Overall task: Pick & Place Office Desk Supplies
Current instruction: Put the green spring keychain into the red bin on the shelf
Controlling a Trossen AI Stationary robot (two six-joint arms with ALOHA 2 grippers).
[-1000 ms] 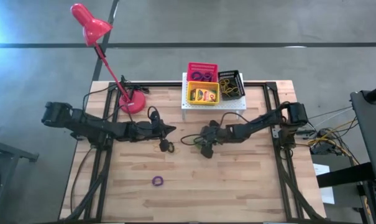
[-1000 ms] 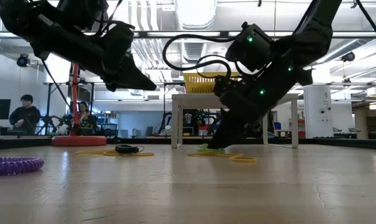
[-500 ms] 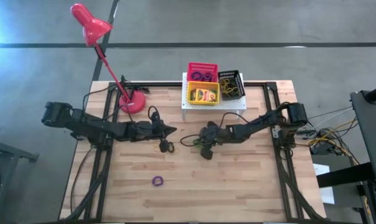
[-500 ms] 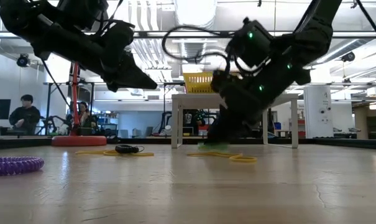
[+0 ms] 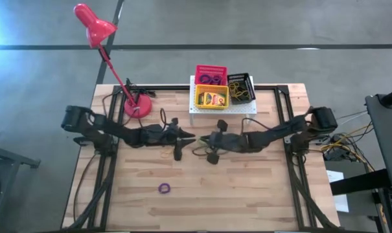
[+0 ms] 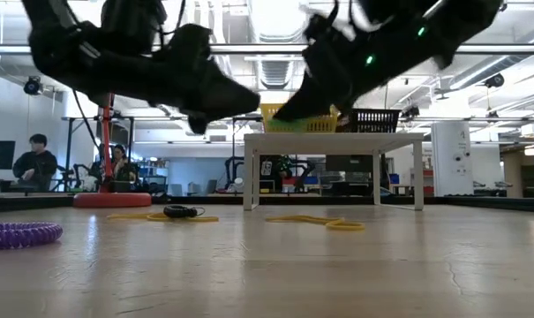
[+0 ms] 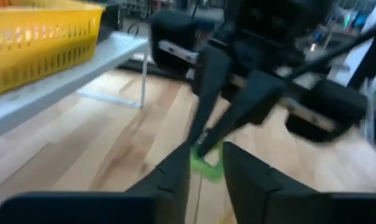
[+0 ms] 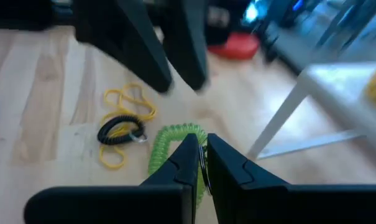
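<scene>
My right gripper (image 8: 202, 142) is shut on a green coiled elastic loop (image 8: 169, 144) above the table's middle (image 5: 199, 140). My left gripper (image 7: 206, 151) stands open right in front of it, tip to tip (image 5: 190, 137). A black loop (image 8: 119, 130) and yellow loops (image 8: 128, 99) lie flat on the table below. A purple loop (image 5: 164, 188) lies nearer the front. The pink-red basket (image 5: 210, 73), black basket (image 5: 240, 87) and yellow basket (image 5: 212, 97), which holds a crayon box, stand on the white shelf (image 5: 205, 110). My right gripper pinches the green loop's coil at one spot (image 8: 189, 134) between its two fingertips, which slant down toward the table's left. The loop is lifted clear of the table and droops below the fingers. My left gripper: whether its fingers (image 7: 175, 171) touch the loop (image 7: 204, 165) I cannot tell.
The red desk lamp's base (image 5: 138, 107) stands at the far left, its head out beyond the table's far edge. The white shelf's legs (image 6: 247, 172) stand behind the grippers. Bare wood lies toward the near edge. People sit in the room beyond (image 6: 35, 163).
My right gripper has risen from the table with the green loop, which now hangs clear of the wood. My left gripper has moved toward the table's right, up to my right gripper's tip.
</scene>
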